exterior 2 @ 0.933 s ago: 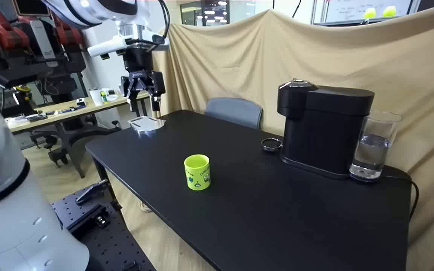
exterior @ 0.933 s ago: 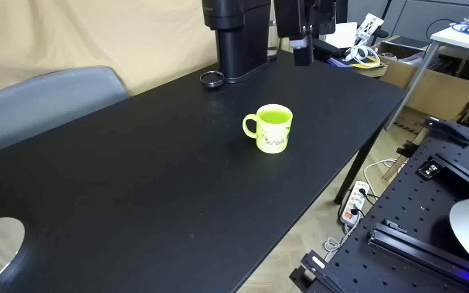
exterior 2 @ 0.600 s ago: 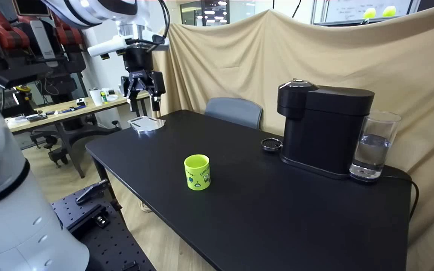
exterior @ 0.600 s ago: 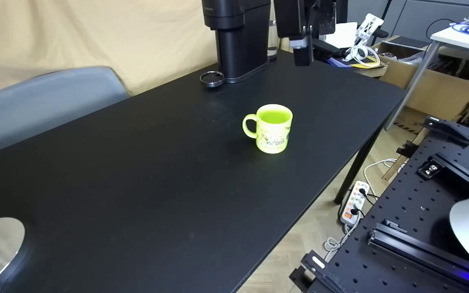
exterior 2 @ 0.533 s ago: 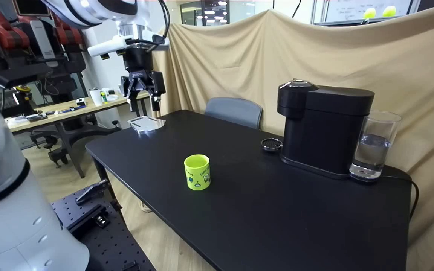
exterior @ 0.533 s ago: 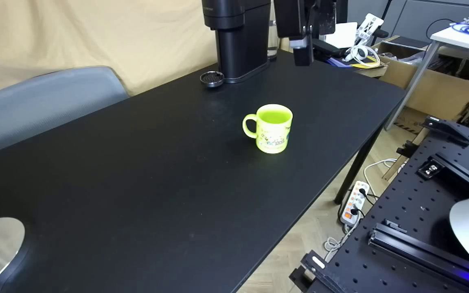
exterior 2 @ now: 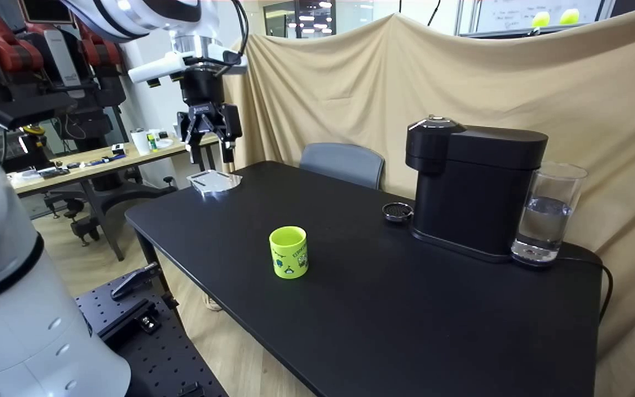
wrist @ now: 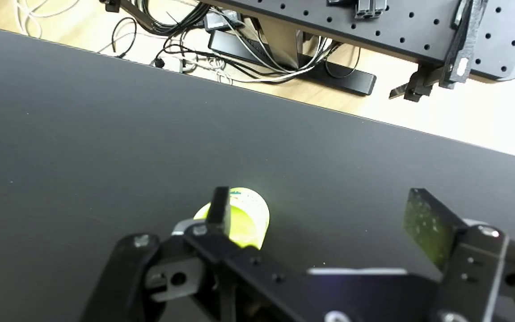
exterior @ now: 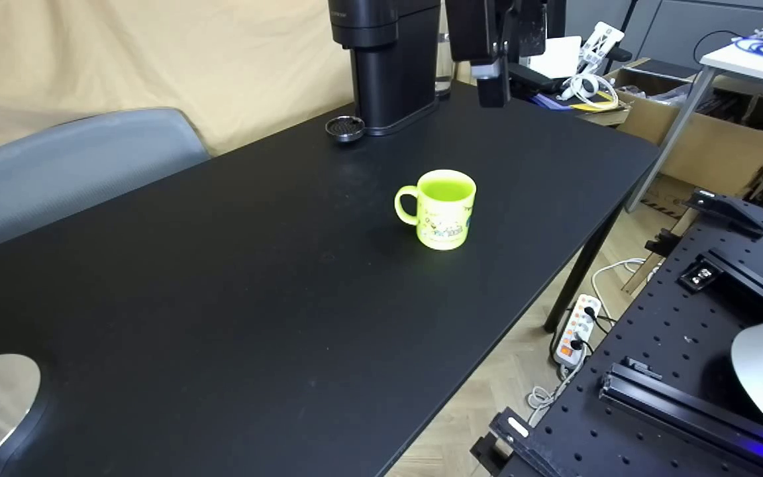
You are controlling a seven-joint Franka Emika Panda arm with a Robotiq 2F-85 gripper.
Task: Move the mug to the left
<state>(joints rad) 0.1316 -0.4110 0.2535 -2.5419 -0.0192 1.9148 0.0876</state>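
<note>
Nothing has visibly moved since the earlier frame: our fingers hang wide apart, empty, the mug upright well below, toward the finger at left in the wrist view.

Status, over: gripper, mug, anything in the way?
Gripper open, holding nothing, above table. Mug upright on table. Coffee machine stands apart from mug, likely not in the way.

The mug is smooth and glossy, the table matt. By its back edge, the coffee machine looks satin plastic, its drip tray bright metal, the drape behind creased cloth. The corner water tank, from here, could be glass or plastic.
</note>
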